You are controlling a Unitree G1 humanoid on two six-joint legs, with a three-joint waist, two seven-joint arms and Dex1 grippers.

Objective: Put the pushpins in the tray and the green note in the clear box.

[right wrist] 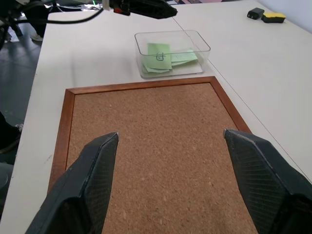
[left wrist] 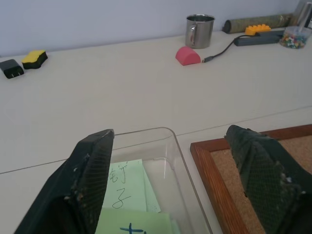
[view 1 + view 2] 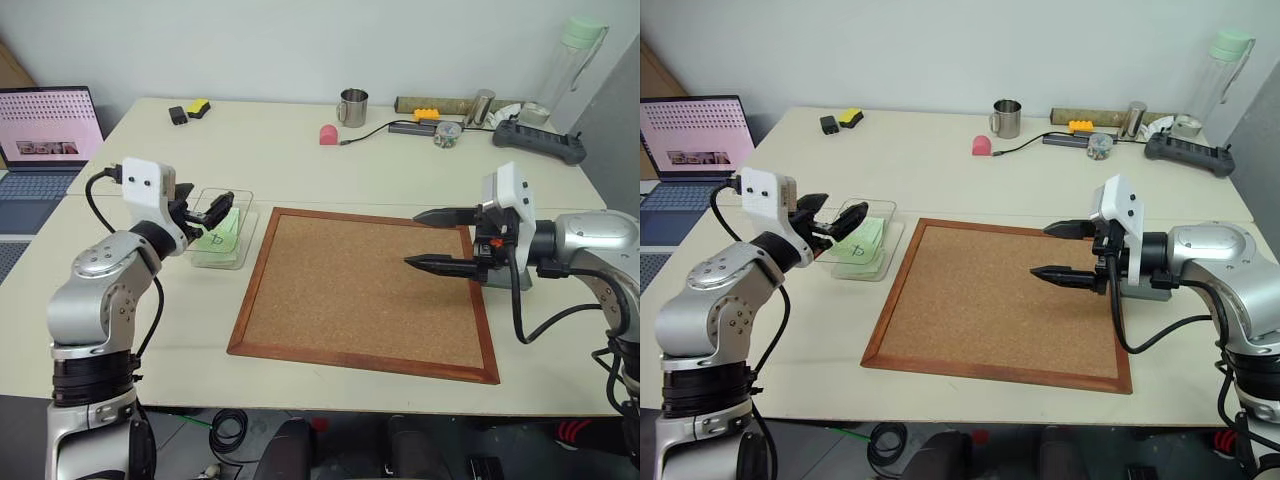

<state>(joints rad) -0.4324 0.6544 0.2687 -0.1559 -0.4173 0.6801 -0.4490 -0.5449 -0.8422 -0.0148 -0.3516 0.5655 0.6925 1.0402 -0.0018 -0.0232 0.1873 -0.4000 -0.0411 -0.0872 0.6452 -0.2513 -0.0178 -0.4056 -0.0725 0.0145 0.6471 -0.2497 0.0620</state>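
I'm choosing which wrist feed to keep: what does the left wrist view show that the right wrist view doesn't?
Left wrist view: the steel mug, a pink object, and the far table edge.
Right wrist view: the far part of the cork board and the left gripper above the box.
Both: the clear box holding green notes, and open fingers.

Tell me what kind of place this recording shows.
Probably an office or lab workbench: pale tables pushed together, an open laptop, a power strip with cables, and a cork board beside a clear box of green notes.
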